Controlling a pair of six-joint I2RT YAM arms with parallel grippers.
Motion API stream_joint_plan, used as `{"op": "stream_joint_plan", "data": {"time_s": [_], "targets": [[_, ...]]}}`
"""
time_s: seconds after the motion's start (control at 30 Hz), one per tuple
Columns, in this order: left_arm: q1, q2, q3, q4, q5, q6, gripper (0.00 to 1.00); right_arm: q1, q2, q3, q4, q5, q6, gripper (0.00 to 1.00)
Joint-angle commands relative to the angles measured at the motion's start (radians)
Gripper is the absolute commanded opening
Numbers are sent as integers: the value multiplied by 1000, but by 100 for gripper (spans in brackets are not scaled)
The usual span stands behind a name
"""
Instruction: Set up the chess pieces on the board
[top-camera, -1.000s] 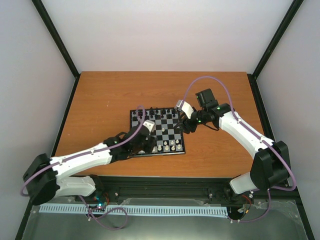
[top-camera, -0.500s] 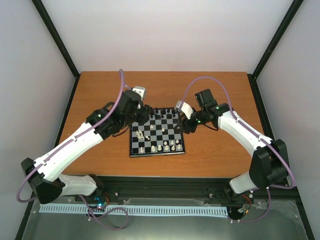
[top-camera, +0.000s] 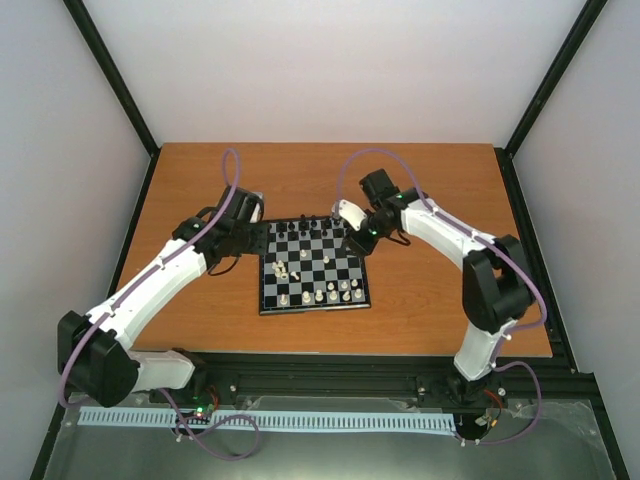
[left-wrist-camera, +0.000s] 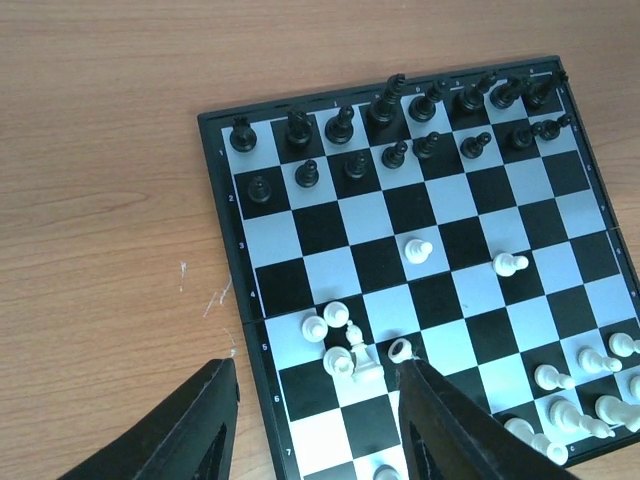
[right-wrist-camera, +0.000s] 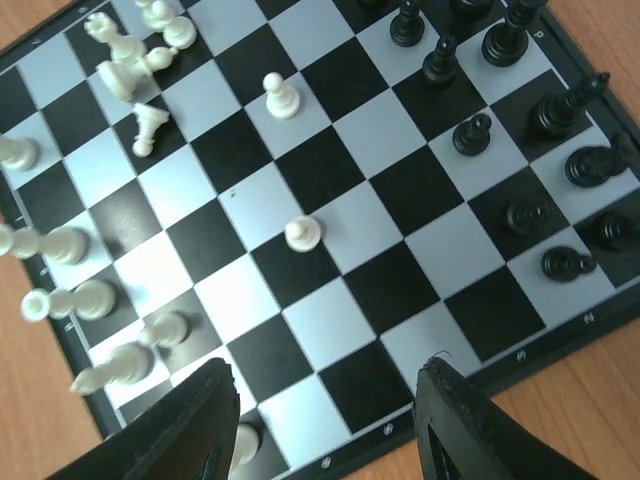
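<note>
Board (left-wrist-camera: 325, 225) flat on tabletop (top-camera: 200, 180), between the two arms. Black pieces (left-wrist-camera: 388, 100) upright in two rows along far edge; white pieces (left-wrist-camera: 345, 345) scattered, several tipped in a cluster. Left claw (left-wrist-camera: 320, 430) half open, empty, by board's left side; right claw (right-wrist-camera: 325, 425) likewise half open, empty.
</note>
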Motion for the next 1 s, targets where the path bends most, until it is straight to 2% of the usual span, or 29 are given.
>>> {"op": "stream_joint_plan", "data": {"time_s": [0.0, 0.3, 0.67, 0.87, 0.97], "targets": [[5, -36, 12, 7, -22, 26, 48, 39, 100, 108, -48, 77, -12, 48], [6, -51, 15, -1, -49, 30, 48, 106, 276, 256, -99, 136, -3, 51], [5, -51, 14, -1, -65, 38, 48, 129, 364, 317, -118, 139, 10, 50], [5, -48, 15, -2, -63, 39, 48, 144, 393, 343, -131, 125, 4, 43], [5, -47, 14, -2, -67, 38, 48, 151, 399, 346, -134, 119, 4, 34]]}}
